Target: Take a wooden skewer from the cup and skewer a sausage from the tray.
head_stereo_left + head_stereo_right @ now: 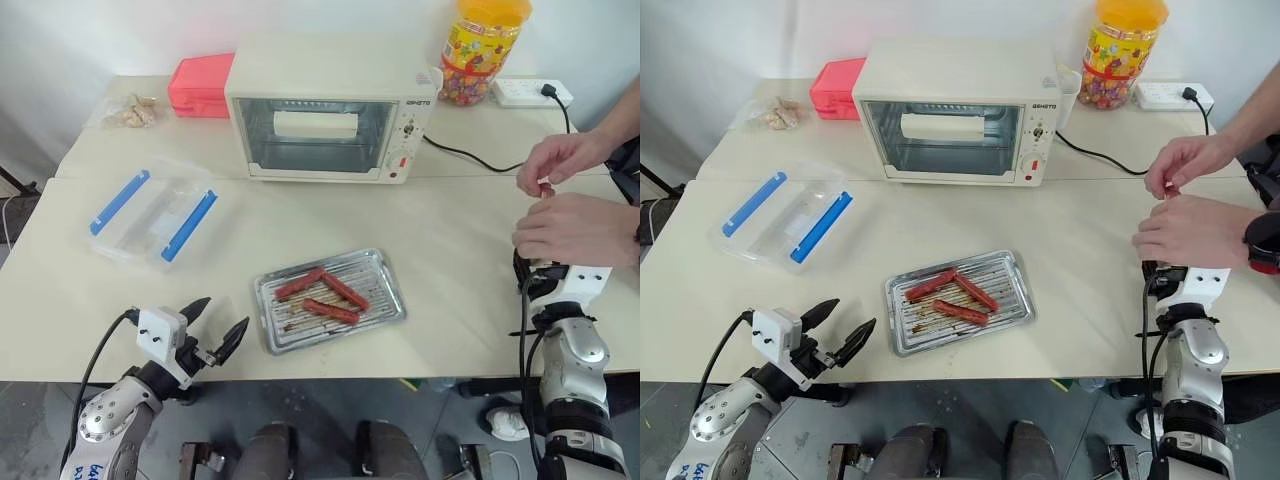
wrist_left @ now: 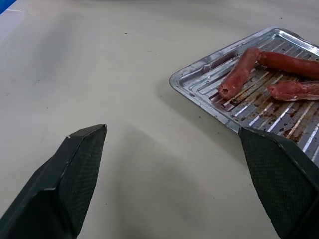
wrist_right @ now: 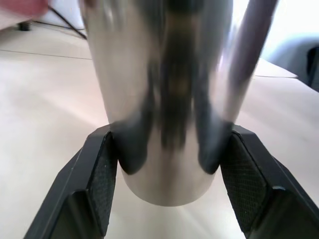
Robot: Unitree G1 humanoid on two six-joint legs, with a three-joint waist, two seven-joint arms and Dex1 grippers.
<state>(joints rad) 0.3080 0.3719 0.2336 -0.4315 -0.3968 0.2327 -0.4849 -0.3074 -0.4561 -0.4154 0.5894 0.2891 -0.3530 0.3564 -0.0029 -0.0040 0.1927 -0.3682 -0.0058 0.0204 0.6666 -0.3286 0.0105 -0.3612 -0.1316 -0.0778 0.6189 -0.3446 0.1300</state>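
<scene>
The right gripper (image 3: pixel 164 186) is clasping the cup (image 3: pixel 162 94) at the table's right edge, under a person's hands (image 1: pixel 575 225). The left gripper (image 2: pixel 174 174) is gaping beside the tray (image 1: pixel 385 310), whose sausages (image 1: pixel 325 295) are waiting unskewered.

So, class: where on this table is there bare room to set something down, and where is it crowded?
Bare: the table between the oven and the tray, and the stretch between the tray and the clear box. Crowded: the right edge, where a person's hands cover the right end effector around the cup.
</scene>
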